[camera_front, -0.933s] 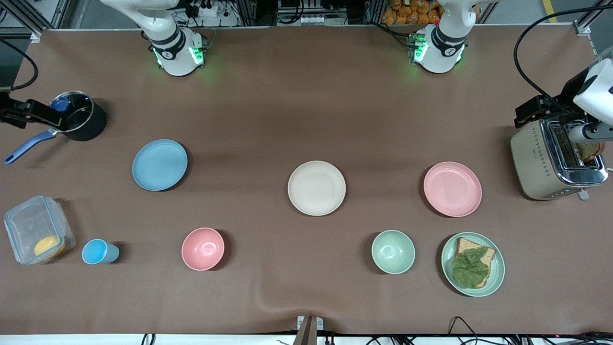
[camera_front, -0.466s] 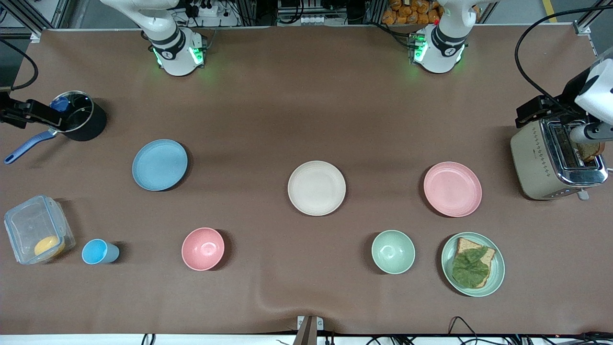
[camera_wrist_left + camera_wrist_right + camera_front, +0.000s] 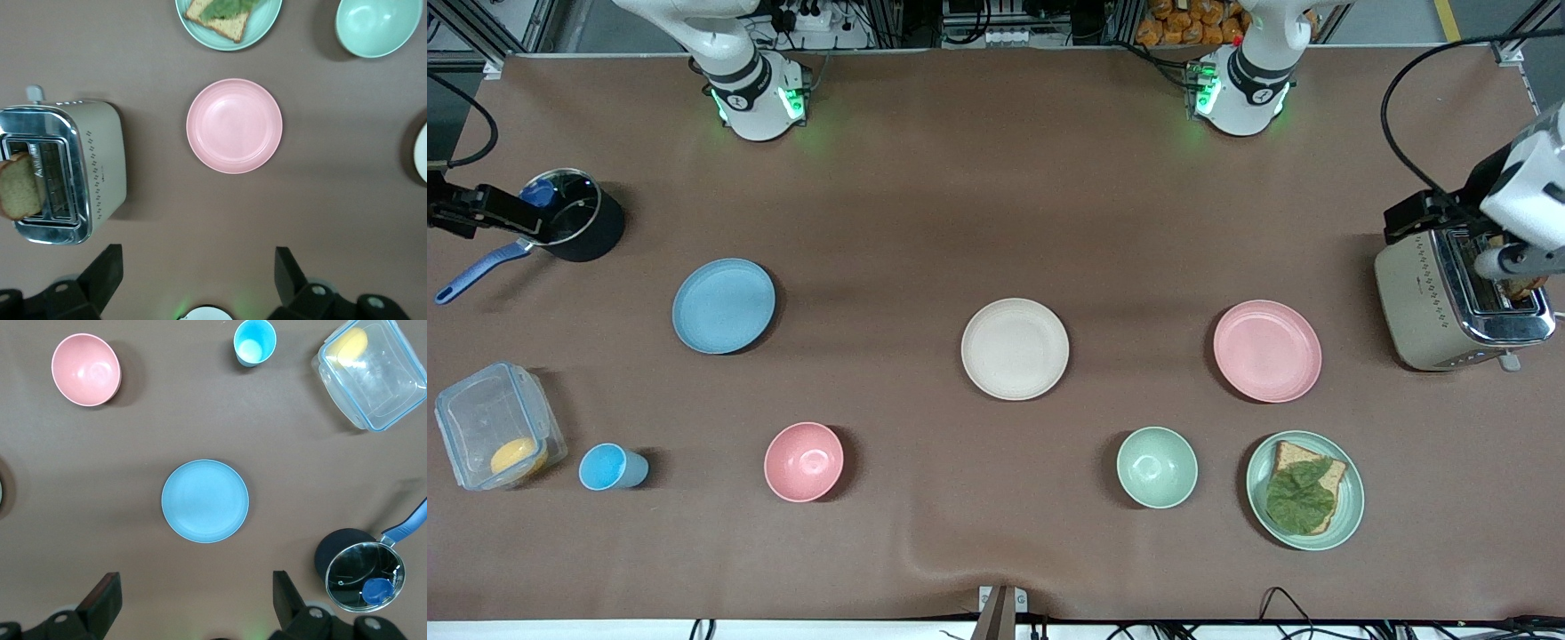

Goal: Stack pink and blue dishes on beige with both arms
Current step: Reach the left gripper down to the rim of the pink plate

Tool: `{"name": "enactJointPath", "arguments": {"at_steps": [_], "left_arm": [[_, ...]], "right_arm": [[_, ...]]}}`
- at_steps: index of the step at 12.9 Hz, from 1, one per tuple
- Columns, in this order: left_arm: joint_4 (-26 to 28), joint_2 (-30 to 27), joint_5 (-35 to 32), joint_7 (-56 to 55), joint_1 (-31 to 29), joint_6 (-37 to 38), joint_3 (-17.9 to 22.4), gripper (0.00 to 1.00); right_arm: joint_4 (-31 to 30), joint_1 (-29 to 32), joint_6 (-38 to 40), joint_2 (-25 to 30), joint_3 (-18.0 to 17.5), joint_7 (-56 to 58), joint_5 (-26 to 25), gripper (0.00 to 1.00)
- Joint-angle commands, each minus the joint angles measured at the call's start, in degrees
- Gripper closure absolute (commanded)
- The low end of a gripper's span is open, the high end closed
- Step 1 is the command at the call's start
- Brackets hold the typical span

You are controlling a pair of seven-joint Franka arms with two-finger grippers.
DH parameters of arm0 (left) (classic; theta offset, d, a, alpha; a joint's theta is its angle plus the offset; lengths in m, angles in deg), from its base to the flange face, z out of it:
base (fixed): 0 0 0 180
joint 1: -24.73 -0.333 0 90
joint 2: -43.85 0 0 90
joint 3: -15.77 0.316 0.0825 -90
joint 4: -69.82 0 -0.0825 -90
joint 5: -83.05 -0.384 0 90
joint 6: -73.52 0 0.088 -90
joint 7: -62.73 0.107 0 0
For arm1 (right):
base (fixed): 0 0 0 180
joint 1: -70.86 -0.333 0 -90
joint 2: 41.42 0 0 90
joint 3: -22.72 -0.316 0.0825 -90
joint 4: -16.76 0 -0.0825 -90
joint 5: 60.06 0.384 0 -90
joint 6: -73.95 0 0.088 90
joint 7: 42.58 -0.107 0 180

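The left gripper (image 3: 193, 283) hangs high with its jaws spread wide and nothing between them, looking straight down on the pink plate (image 3: 234, 125); it is placed so the plate sits square in the gap ahead of its fingers, which reads as lining up for a drop onto the rim. The right gripper (image 3: 193, 603) is set the same way, jaws wide and empty, centred above the blue plate (image 3: 205, 501). Both grippers show at the sides of the front view, where the arms' bases stand along the table's back edge. On the table (image 3: 996, 213) the three plates lie in a row across the middle, well apart: the blue plate (image 3: 724, 306) toward the right arm's end, the beige plate (image 3: 1015, 348) in the centre, bare and waiting, and the pink plate (image 3: 1267, 350) toward the left arm's end. That spacing gives each arm its own plate and a shared target between them. Nothing is stacked yet. A toaster (image 3: 1449, 302) stands near the left arm's end edge, close to the pink plate, so a lift there should likely stay clear of it.
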Motion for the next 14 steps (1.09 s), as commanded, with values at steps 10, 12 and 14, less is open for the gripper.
{"name": "enactJointPath", "arguments": {"at_steps": [10,12,14], "left_arm": [[35.4,13.5,-1.4,0.9,-8.6,-54.6,-0.3,0.0],[35.4,16.8,-1.4,0.9,-8.7,-56.4,-0.3,0.07],[35.0,18.6,-1.4,0.9,-9.2,-57.1,-0.2,0.1]], "right_arm": [[-2.4,7.0,-0.2,-11.8,0.6,2.7,1.5,0.0],[-6.4,8.4,-5.0,-13.0,0.6,5.3,1.5,0.0],[-12.9,8.9,-12.4,-12.5,0.6,8.0,2.3,0.0]]}}
